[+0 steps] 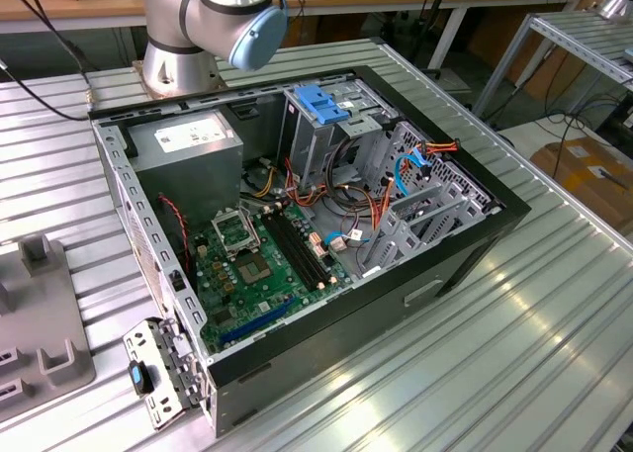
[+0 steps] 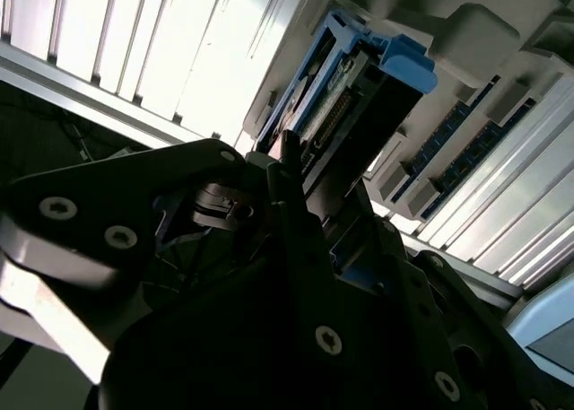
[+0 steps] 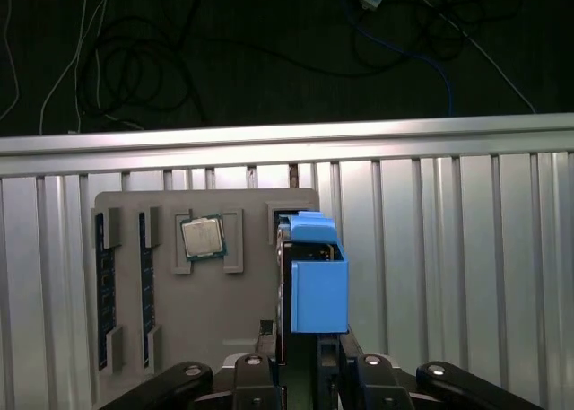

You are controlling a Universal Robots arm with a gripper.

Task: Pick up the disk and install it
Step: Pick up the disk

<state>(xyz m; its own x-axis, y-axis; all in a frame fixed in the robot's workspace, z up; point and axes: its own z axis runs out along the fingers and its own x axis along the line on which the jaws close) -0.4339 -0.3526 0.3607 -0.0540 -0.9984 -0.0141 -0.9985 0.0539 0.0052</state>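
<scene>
First wrist view showed the gripper (image 3: 300,354) clenched on the blue-framed silver-black disk (image 3: 318,289) over a grey plastic tray (image 3: 238,302); judged mid-pickup, next needing a straight, untilted lift.

silver arm with pale-blue joint cap (image 1: 223,12) upright at its base in the exterior view, black gripper (image 3: 303,345) in both wrist views, fingers (image 2: 296,204) clamped either side of blue-framed silver-black disk (image 3: 316,289)

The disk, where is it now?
In the first wrist view the disk stands on edge at the grey tray, beside the processor chip, right in front of the gripper.
</scene>
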